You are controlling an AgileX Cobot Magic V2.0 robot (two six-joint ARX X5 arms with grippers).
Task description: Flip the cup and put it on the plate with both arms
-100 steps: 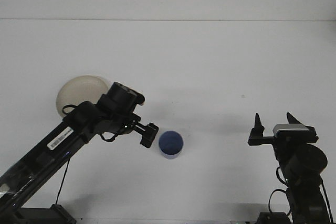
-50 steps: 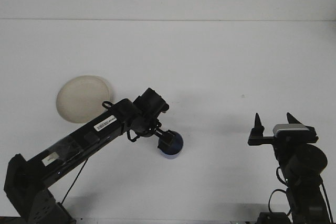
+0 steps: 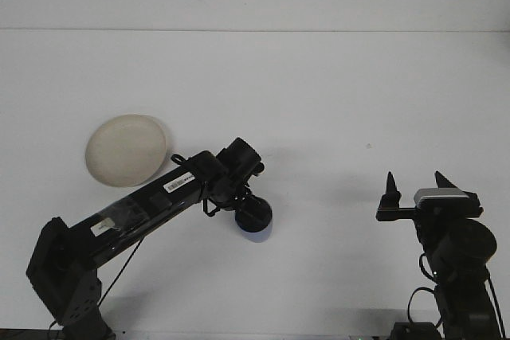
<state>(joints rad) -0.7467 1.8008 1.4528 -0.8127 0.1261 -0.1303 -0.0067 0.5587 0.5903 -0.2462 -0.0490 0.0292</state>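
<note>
In the front view, the white bench carries a cream plate at about 9 o'clock from the middle of the picture. The plate lies flat with nothing on it.

The blue cup stands on the bench at about 4 o'clock from the plate and well apart from it. Only its lower edge shows, because the left gripper is directly over it and covers the top. The left arm reaches in from 7 o'clock, and its black wrist is just above the cup. If the fingers of this gripper are apart or clamped on the cup, I cannot tell, because the wrist hides them.

The right gripper is at about 3 o'clock from the cup, well apart from it, near the right edge. Its two black fingers point up and stand clearly apart, with nothing between them.
</note>
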